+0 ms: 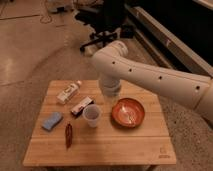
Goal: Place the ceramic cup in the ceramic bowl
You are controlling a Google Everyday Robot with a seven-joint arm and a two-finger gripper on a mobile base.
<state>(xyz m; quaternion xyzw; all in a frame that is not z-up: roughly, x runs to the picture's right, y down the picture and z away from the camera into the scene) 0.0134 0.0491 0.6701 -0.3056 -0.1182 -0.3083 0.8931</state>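
Holds the gripper (111, 95) closed on a clear object above the middle of the table (120, 146), just behind the ceramic cup (92, 115) standing upright beside the ceramic bowl (127, 112), not touching it.

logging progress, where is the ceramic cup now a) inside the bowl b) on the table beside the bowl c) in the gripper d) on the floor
b: the ceramic cup stands on the table beside the ceramic bowl, apart from it, while the gripper hangs above the table behind them.
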